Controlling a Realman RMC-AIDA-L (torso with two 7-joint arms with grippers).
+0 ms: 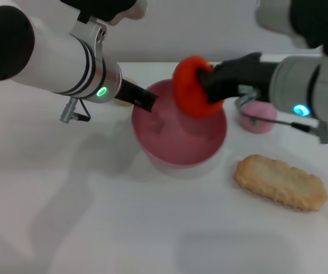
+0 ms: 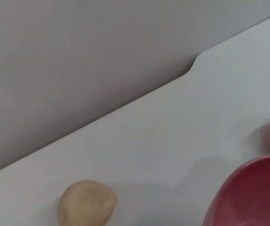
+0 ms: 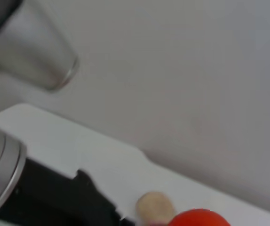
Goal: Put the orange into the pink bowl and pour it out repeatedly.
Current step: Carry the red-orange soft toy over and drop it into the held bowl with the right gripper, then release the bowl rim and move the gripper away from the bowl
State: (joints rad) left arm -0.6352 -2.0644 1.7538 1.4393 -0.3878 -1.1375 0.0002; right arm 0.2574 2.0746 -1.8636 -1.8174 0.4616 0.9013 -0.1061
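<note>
R gripper [image 1: 205,85], jaws pinching the orange [image 1: 191,87] just above the pink bowl [image 1: 178,142], should centre it before letting go, w/ L gripper [image 1: 146,100] jaws pinching bowl's rim.

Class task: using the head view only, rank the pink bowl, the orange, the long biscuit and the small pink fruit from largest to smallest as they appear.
1. pink bowl
2. long biscuit
3. orange, held above the bowl in the right gripper, so nearer the camera and possibly flattered
4. small pink fruit, partly hidden behind the right arm, so only roughly judged
</note>
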